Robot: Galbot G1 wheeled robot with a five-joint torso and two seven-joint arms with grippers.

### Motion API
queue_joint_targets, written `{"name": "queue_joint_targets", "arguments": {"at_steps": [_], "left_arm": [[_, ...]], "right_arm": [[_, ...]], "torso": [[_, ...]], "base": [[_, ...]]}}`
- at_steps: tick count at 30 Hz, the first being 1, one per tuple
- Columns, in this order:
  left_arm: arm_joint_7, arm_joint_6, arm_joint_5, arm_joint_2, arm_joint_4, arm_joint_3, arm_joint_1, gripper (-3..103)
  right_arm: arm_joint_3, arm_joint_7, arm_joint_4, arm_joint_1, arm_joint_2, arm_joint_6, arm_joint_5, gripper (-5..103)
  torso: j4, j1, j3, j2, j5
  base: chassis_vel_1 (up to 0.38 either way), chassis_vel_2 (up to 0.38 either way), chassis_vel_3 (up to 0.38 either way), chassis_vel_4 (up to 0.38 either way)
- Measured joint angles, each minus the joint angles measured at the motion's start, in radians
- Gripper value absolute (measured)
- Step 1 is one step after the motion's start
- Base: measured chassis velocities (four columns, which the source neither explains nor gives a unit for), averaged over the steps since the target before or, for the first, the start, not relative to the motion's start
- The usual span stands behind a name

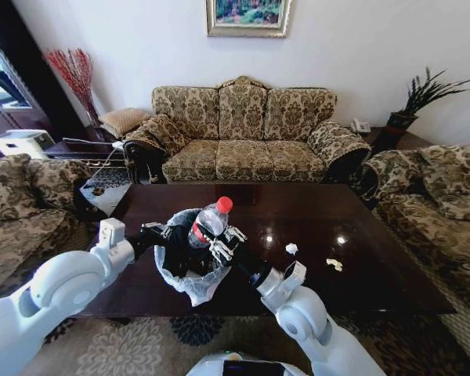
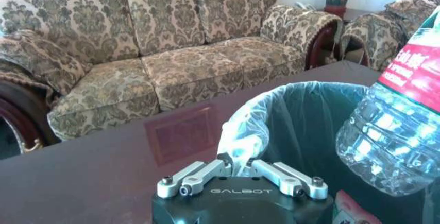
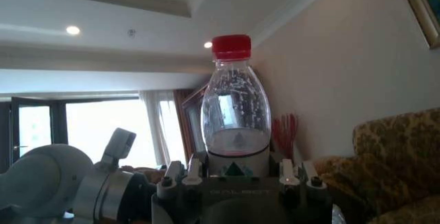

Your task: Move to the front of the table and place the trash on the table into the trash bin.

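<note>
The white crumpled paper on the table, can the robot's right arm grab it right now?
Probably not yet: the right gripper is still opening around the bottle over the trash bin. The white crumpled paper lies unblocked on the table.

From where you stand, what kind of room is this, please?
Most likely a home living room: a patterned sofa against the wall, a framed painting above it, and a low dark wooden table in front.
</note>
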Motion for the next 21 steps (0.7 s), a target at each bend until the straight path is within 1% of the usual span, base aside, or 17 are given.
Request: {"name": "queue_joint_targets", "arguments": {"at_steps": [4,5,7,9,12,13,17,19,21], "left_arm": [[0.000,0.000,0.000,-0.003,-0.006,-0.002,0.005,3],[0.000,0.000,0.000,-0.003,-0.006,-0.002,0.005,3],[0.000,0.001,0.000,-0.004,-0.010,-0.004,0.007,3],[0.000,0.001,0.000,-0.005,-0.011,-0.004,0.008,3],[0.000,0.002,0.003,-0.009,-0.012,-0.005,0.011,3],[-0.001,0.002,0.006,-0.011,-0.011,-0.006,0.013,3],[-0.001,0.002,0.010,-0.017,-0.007,-0.006,0.014,3],[-0.001,0.002,0.014,-0.027,-0.001,-0.010,0.014,3],[-0.001,0.002,0.016,-0.034,0.000,-0.014,0.015,3]], "right_arm": [[0.004,-0.002,0.009,-0.013,0.003,0.002,-0.005,70],[0.004,-0.002,0.009,-0.013,0.003,0.002,-0.005,70],[0.008,-0.003,0.015,-0.017,0.003,0.003,-0.005,80],[0.012,-0.003,0.019,-0.020,0.003,0.004,-0.004,80],[0.037,-0.001,0.042,-0.032,0.005,0.021,0.006,95],[0.054,0.006,0.058,-0.041,0.007,0.031,0.014,99],[0.096,0.031,0.090,-0.059,0.006,0.055,0.024,100],[0.157,0.079,0.112,-0.083,0.005,0.093,0.019,100],[0.207,0.128,0.114,-0.108,0.009,0.108,0.010,100]], "torso": [[0.0000,0.000,0.000,0.000,0.0000],[0.0000,0.000,0.000,0.000,0.0000],[0.0000,0.000,0.000,0.000,0.0000],[0.0001,0.000,0.000,0.000,0.0000],[0.0000,0.000,0.000,0.000,0.0000],[0.0000,0.000,0.000,0.000,0.0000],[0.0001,0.000,0.000,0.000,0.0000],[0.0000,0.000,0.000,0.000,0.0000],[0.0000,0.000,0.000,0.000,0.0000]], "base": [[0.000,0.000,0.000,0.000],[0.000,0.000,0.000,0.000],[0.000,0.000,0.000,0.000],[0.000,0.000,0.000,0.000],[0.000,0.000,0.000,0.000],[0.000,0.000,0.000,0.000],[0.000,0.000,0.000,0.000],[0.000,0.000,0.000,0.000],[0.000,0.000,0.000,0.000]]}}
